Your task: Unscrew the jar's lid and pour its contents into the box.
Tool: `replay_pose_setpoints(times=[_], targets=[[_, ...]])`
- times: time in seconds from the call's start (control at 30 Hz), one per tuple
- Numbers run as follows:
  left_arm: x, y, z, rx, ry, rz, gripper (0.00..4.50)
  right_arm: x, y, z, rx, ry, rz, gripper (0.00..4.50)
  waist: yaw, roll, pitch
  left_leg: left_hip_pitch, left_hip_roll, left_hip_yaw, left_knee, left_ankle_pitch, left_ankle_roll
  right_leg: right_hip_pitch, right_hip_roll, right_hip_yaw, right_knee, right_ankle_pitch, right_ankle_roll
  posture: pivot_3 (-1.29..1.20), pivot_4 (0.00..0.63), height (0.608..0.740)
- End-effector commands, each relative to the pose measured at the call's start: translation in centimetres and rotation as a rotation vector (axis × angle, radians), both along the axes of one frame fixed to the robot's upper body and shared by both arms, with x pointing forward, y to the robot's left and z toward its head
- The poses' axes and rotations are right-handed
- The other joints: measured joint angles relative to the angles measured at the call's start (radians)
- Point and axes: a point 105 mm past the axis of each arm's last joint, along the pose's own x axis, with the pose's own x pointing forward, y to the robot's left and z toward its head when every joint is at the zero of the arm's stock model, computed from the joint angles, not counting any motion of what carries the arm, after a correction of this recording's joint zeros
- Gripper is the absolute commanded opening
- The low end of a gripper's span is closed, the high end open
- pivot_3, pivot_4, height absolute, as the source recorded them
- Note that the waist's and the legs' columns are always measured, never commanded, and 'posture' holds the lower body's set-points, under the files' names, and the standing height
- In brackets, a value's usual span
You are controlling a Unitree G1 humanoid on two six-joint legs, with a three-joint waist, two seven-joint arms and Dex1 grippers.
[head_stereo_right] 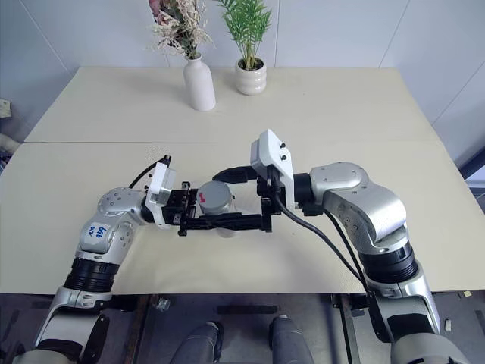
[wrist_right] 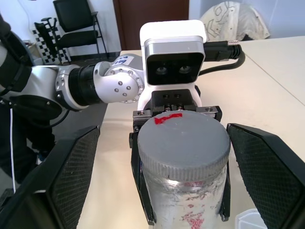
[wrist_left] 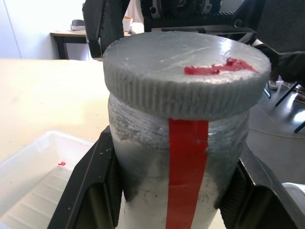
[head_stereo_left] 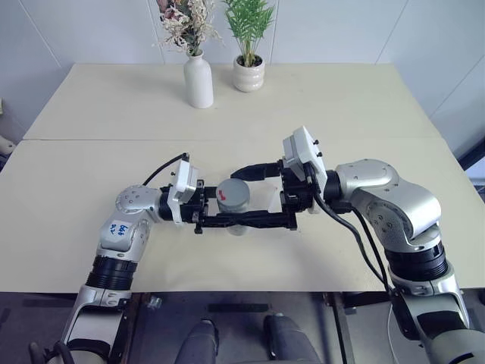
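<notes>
My left gripper (head_stereo_left: 232,218) is shut on the jar (wrist_left: 164,167), a small cloudy cylinder with a red stripe down its side, held upright well above the table. The grey ribbed lid (head_stereo_left: 233,194) with a red mark sits on top of the jar. My right gripper (wrist_right: 183,164) stands open, its two black fingers (wrist_right: 71,176) spread wide on either side of the lid without touching it. The clear shallow box (wrist_left: 33,183) lies on the table beside and below the jar. The contents are hidden behind the jar's clouded wall.
A white vase (head_stereo_left: 198,80) with dried flowers and a white plant pot (head_stereo_left: 248,73) stand at the far side of the cream table (head_stereo_left: 91,174). A seam runs across the table between them and my arms. The table's front edge is close below the arms.
</notes>
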Motion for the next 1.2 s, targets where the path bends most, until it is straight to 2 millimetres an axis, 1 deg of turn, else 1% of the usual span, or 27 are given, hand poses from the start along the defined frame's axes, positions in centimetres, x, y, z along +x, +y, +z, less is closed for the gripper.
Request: replay_pose_setpoints(times=[0.03, 0.2, 0.4, 0.53, 0.67, 0.93, 1.2], targets=[[0.0, 0.2, 1.0, -0.027, -0.03, 0.01, 2.13, -1.0, 1.0, 0.9, 0.043, -0.061, 0.031, 4.48, 0.0, 0.0, 0.0, 0.0, 0.0, 0.0, 0.0, 0.0, 0.0, 0.0, 0.0, 0.0, 0.0, 0.0, 0.0, 0.0, 0.15, 0.74], [0.1, -0.1, 1.0, -0.024, -0.029, 0.002, 2.13, -0.2, 1.4, 1.2, 0.061, -0.078, -0.011, 4.48, 0.0, 0.0, 0.0, 0.0, 0.0, 0.0, 0.0, 0.0, 0.0, 0.0, 0.0, 0.0, 0.0, 0.0, 0.0, 0.0, 0.15, 0.74], [0.1, -0.5, 1.1, -0.029, -0.028, -0.009, 2.13, 0.1, 2.2, 1.2, 0.069, -0.084, -0.027, 4.48, 0.0, 0.0, 0.0, 0.0, 0.0, 0.0, 0.0, 0.0, 0.0, 0.0, 0.0, 0.0, 0.0, 0.0, 0.0, 0.0, 0.15, 0.74], [-0.1, -0.7, 1.0, -0.024, -0.024, -0.025, 2.13, 0.9, 2.5, 1.2, 0.072, -0.098, -0.058, 4.48, 0.0, 0.0, 0.0, 0.0, 0.0, 0.0, 0.0, 0.0, 0.0, 0.0, 0.0, 0.0, 0.0, 0.0, 0.0, 0.0, 0.15, 0.74], [-0.3, -0.6, 0.8, -0.015, -0.021, -0.03, 2.13, 1.8, 2.3, 1.3, 0.068, -0.107, -0.088, 4.48, 0.0, 0.0, 0.0, 0.0, 0.0, 0.0, 0.0, 0.0, 0.0, 0.0, 0.0, 0.0, 0.0, 0.0, 0.0, 0.0, 0.15, 0.74], [-0.4, -0.5, 0.7, -0.006, -0.018, -0.029, 2.13, 2.4, 1.6, 1.2, 0.056, -0.113, -0.103, 4.48, -0.001, 0.0, 0.0, 0.0, 0.0, 0.0, 0.0, 0.0, 0.0, 0.0, 0.0, 0.0, 0.0, 0.0, 0.0, 0.0, 0.15, 0.74], [-0.4, -0.1, 0.9, 0.0, -0.02, -0.022, 2.13, 3.0, -0.4, 1.5, 0.037, -0.125, -0.139, 4.48, -0.001, 0.0, 0.0, 0.0, 0.0, 0.0, 0.0, 0.0, 0.0, 0.0, 0.0, 0.0, 0.0, 0.0, 0.0, 0.0, 0.15, 0.74]])
